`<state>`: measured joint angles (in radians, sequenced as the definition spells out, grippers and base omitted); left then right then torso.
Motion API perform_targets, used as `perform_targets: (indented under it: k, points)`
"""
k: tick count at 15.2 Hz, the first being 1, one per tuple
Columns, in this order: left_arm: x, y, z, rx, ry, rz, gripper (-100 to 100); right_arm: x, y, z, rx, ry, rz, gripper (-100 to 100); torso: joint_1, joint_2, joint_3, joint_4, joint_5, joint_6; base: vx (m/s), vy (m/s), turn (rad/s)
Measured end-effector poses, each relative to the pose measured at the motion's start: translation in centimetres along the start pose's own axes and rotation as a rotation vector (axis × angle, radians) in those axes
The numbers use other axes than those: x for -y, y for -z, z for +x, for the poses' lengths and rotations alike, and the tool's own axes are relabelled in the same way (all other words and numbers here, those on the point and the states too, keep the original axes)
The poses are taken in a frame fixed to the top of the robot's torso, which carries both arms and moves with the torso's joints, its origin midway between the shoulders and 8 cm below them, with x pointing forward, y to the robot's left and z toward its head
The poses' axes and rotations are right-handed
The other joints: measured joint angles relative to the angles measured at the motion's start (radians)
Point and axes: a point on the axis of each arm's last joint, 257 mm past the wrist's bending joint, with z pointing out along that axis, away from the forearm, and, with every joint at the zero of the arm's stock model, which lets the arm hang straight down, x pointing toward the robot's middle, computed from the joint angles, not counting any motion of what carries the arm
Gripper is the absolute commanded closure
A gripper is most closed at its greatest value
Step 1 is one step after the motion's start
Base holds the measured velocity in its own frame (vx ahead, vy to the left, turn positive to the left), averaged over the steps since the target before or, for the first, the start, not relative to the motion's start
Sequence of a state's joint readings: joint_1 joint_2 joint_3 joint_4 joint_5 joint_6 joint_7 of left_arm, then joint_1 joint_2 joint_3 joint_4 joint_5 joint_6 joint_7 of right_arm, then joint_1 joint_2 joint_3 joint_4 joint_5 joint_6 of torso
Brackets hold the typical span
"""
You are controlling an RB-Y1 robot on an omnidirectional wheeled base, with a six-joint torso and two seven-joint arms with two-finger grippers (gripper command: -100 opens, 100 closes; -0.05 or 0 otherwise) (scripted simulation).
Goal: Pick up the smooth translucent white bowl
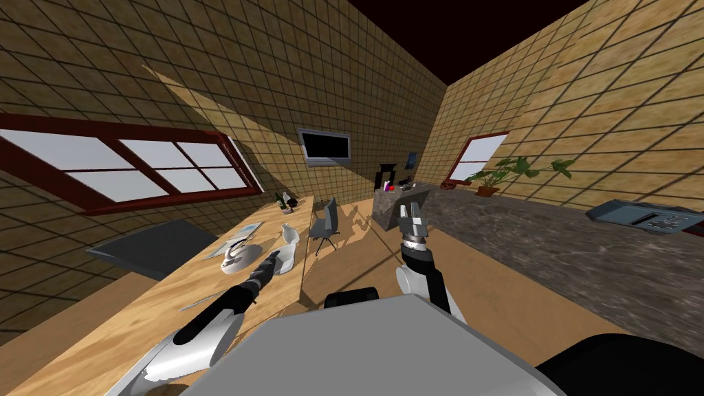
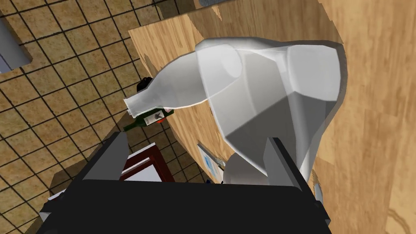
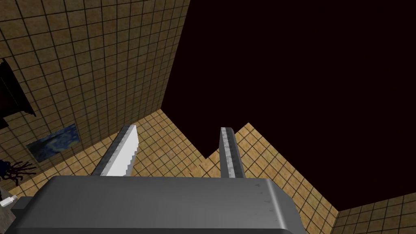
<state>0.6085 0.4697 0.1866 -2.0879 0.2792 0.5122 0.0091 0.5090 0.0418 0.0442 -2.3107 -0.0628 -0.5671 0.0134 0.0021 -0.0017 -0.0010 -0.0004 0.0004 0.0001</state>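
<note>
**Left fingers spread wide at the bowl**

Your left gripper point(image 2: 196, 137) stands wide open against the translucent white bowl point(image 2: 284, 89), which sits near the edge of the wooden tabletop point(image 2: 178, 44). One of the fingers point(image 2: 278, 162) crosses the bowl's wall, but you cannot tell if it touches. The bowl's length runs away from the fingers, broad end farthest. Your right gripper point(image 3: 179, 129), fingers apart, is raised ahead of you.

A white bottle point(image 2: 174, 91) stands just behind the bowl point(image 2: 308, 73), ahead of the left tool point(image 2: 196, 138).
</note>
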Motion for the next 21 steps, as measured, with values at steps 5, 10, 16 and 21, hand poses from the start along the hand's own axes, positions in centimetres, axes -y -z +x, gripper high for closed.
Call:
perform_targets:
  k: [5,10,16,21]
  points:
    - [-3.6,0.3,-1.4,0.011,0.028,-0.118,-100,0.0,0.0,0.0,0.0,0.0,0.0,0,-0.001,0.0,0.0,0.0,0.0,0.0,0.017,0.021,-0.075]
    - [-5.9,0.9,-2.4,0.02,0.05,-0.21,-100,0.0,0.0,0.0,0.0,0.0,0.0,0,-0.001,0.0,0.0,0.0,0.0,0.0,0.013,0.017,-0.081]
    - [-9.4,1.9,-3.7,0.035,0.085,-0.339,-100,0.0,0.0,0.0,0.0,0.0,0.0,0,0.0,0.0,0.0,0.0,0.0,0.0,0.017,0.026,-0.084]
    - [-11.7,3.0,-4.8,0.046,0.114,-0.435,-100,0.0,0.0,0.0,0.0,0.0,0.0,0,0.0,0.0,0.0,0.0,0.0,0.0,0.016,0.022,-0.087]
